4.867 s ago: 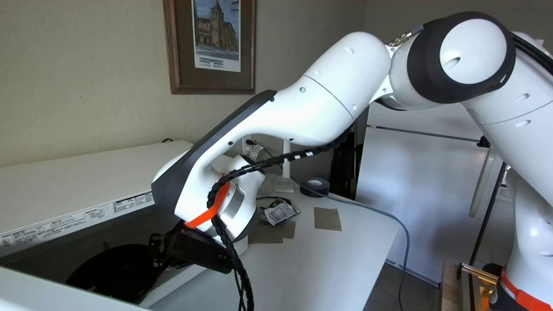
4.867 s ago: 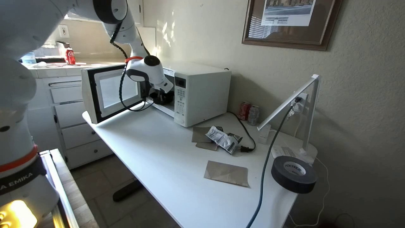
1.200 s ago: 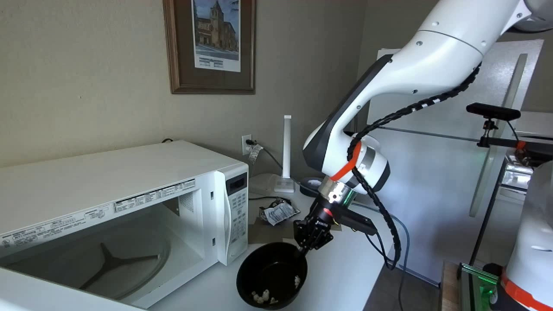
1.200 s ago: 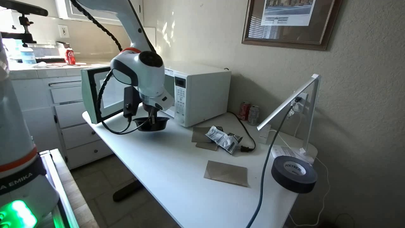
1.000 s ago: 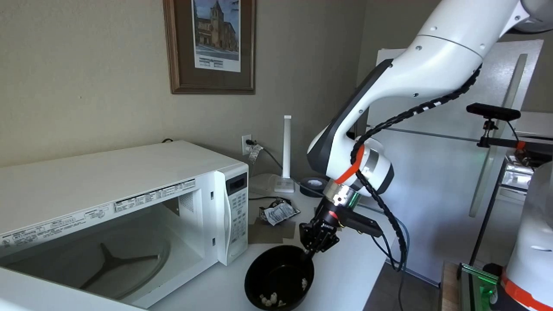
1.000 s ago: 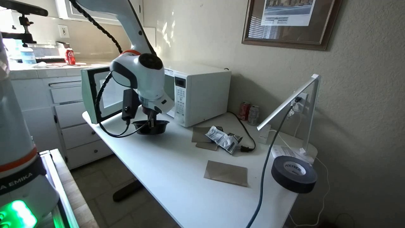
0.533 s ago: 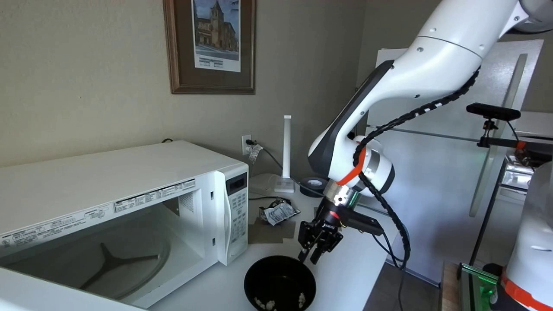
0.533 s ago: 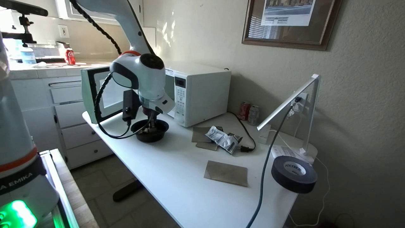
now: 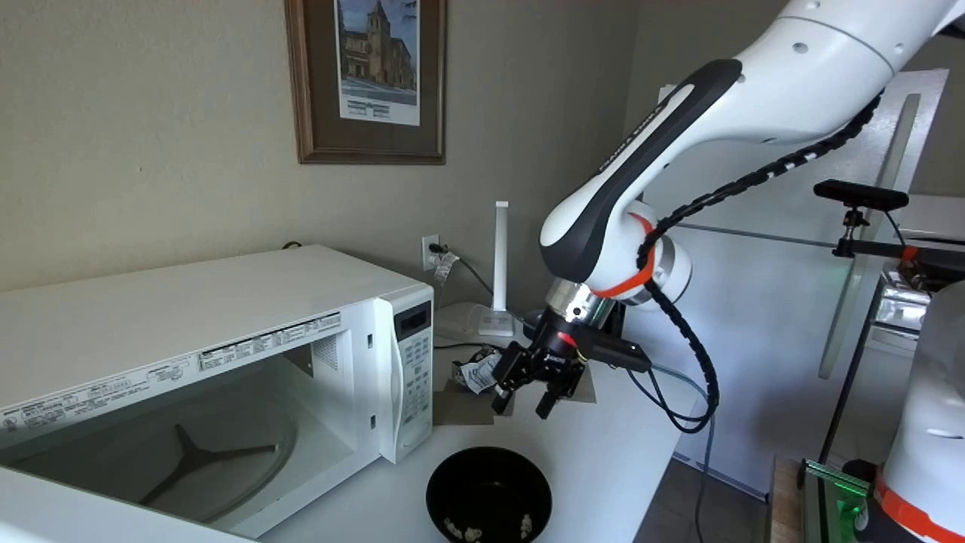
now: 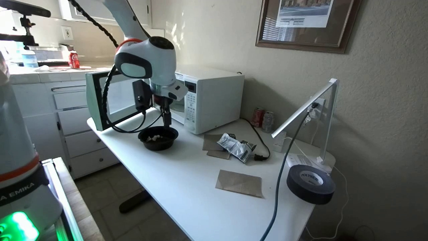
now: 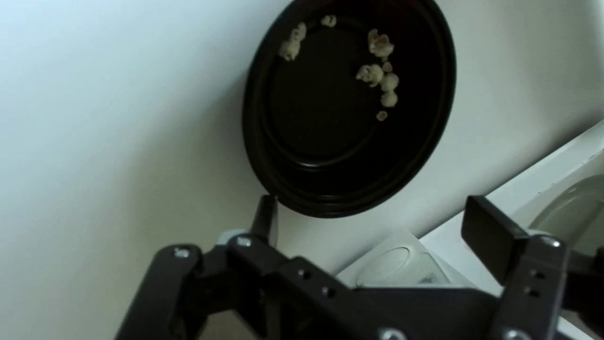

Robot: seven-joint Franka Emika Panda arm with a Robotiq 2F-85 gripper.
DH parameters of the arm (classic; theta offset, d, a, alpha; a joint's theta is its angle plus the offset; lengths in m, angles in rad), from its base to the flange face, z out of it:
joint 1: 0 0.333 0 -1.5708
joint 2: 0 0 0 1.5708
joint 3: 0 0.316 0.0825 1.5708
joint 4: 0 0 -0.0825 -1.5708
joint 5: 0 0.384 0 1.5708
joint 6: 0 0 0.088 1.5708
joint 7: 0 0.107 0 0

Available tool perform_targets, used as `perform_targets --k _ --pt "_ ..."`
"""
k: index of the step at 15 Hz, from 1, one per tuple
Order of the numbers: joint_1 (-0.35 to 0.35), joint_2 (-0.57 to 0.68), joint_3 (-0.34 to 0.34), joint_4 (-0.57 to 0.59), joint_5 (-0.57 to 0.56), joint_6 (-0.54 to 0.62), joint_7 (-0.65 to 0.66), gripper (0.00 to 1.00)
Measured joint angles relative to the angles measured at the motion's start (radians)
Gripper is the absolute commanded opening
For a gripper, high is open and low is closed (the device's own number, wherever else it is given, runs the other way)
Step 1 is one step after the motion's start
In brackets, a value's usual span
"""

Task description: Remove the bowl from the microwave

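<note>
The glossy black bowl (image 9: 490,490) rests upright on the white table in front of the microwave (image 9: 226,302), outside it; both exterior views show this. Several pieces of popcorn (image 11: 380,45) lie inside the bowl (image 11: 321,108). The microwave stands with its door swung open, and its cavity holds only the dark turntable support (image 9: 200,456). My gripper (image 9: 522,408) hovers above and just beyond the bowl's rim, apart from it. In the wrist view its two fingers (image 11: 490,236) are spread wide, nothing between them.
The open microwave door (image 10: 117,97) juts out beside the bowl. Farther along the table (image 10: 194,187) lie a foil packet (image 10: 235,147), brown cardboard pieces (image 10: 240,183), a black tape roll (image 10: 311,184), a lamp (image 10: 329,117), a loose cord and two cans (image 10: 267,121).
The bowl came out of the microwave in my grip and was lowered onto the table. My gripper then opened, let go of the rim and rose clear; the bowl stayed put.
</note>
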State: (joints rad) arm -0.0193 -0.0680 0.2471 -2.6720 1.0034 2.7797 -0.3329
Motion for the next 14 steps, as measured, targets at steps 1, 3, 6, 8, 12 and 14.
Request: perform_targets --k 1,3,6,8,12,14 --pt "0.013 -0.023 -0.002 0.005 -0.045 -0.011 0.040 1.00" --pt "0.047 -0.067 -0.011 0.021 -0.153 -0.046 0.133 1.00" --pt "0.072 -0.110 -0.020 0.060 -0.348 -0.153 0.275 1.00" --pt "0.079 -0.121 -0.025 0.097 -0.471 -0.238 0.350 1.00" --pt "0.087 -0.120 -0.031 0.159 -0.629 -0.372 0.440 1.00" --pt "0.087 -0.119 -0.031 0.161 -0.637 -0.374 0.442 1.00"
